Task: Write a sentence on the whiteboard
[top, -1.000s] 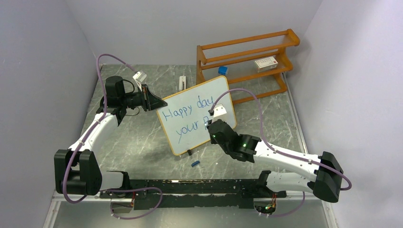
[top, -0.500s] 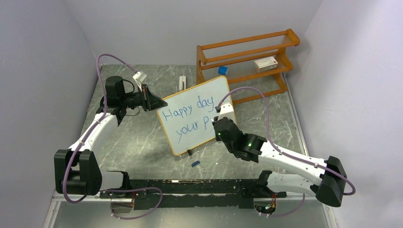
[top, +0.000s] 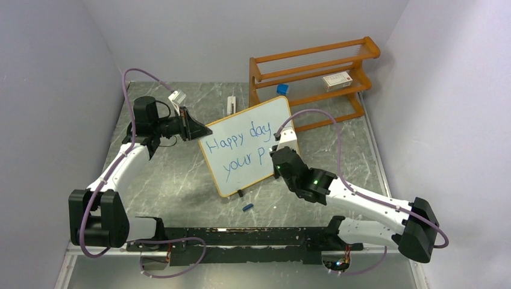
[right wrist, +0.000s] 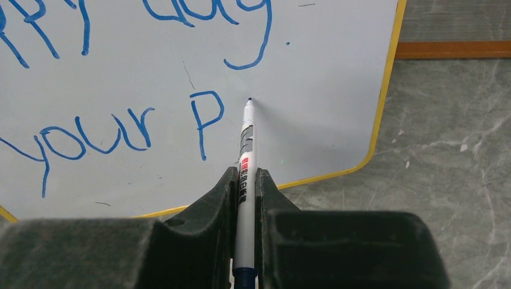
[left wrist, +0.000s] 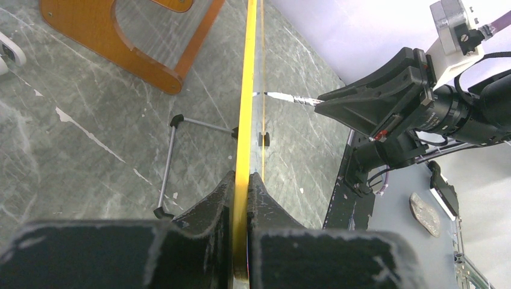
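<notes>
In the right wrist view, the right gripper (right wrist: 244,174) at the bottom centre is closed on a marker (right wrist: 246,156). The marker points up the frame, and its tip sits on or just off the whiteboard (right wrist: 325,90), a little right of the letter "p". From the left wrist view, edge-on, the tip seems to touch the surface, though I cannot be sure.

In the overhead view, a small blue piece (top: 247,207), perhaps the marker's cap, lies on the table (top: 181,180) below the board's lower edge.

The whiteboard (top: 274,120) stands tilted at the centre of that view. On it the sentence (top: 235,150) reads "Happy day" on the upper line and "your p" on the lower, in blue.

At the board's left edge, the left gripper (top: 196,129) is clamped on the frame. Its wrist view shows both fingers (left wrist: 220,192) pressed against the yellow rim, steadying the board.

Farthest back, at upper right, is an orange shelf rack (top: 313,66).

By my reading, most of the writing is done. The lone "p" looks like the start of a word, so the rest of that word is left, with bare board to the right of it.
</notes>
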Tool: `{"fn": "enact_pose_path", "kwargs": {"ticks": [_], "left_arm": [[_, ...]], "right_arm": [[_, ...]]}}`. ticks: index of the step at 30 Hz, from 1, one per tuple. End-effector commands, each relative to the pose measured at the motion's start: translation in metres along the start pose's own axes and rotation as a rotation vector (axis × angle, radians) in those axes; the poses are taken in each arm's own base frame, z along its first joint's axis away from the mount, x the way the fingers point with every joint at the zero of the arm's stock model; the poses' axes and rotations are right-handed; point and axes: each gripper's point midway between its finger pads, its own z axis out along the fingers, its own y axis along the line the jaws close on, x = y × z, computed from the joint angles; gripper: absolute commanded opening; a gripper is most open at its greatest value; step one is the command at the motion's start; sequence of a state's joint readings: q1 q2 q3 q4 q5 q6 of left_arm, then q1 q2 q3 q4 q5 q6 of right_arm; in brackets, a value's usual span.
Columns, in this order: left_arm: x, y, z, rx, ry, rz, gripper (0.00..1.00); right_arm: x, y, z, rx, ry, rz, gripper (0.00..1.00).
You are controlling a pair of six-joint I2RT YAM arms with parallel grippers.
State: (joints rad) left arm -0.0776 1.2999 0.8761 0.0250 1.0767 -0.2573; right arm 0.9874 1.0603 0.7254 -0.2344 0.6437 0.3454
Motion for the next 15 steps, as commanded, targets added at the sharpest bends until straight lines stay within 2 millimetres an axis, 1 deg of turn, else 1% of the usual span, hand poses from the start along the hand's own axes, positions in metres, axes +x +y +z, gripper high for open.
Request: {"fn": "enact_pose_path", "kwargs": {"ticks": [1, 7, 15], "left_arm": [[0.0161, 0.0099, 0.0054, -0.032, 0.043, -0.02, 0.05], [0.0162, 0.0094, 0.0054, -0.031, 0.043, -0.019, 0.05], [0.0162, 0.009, 0.0056, -0.028, 0.043, -0.018, 0.05]], "right_arm": [[-0.0051, -0.0013, 0.0062, 0.014, -0.027, 0.01, 0.0], [-0.0065, 0.0017, 0.0094, 0.006, -0.031, 0.013, 0.0], [-0.0149, 0.0059, 0.0066, -0.025, -0.055, 0.014, 0.0]]}}
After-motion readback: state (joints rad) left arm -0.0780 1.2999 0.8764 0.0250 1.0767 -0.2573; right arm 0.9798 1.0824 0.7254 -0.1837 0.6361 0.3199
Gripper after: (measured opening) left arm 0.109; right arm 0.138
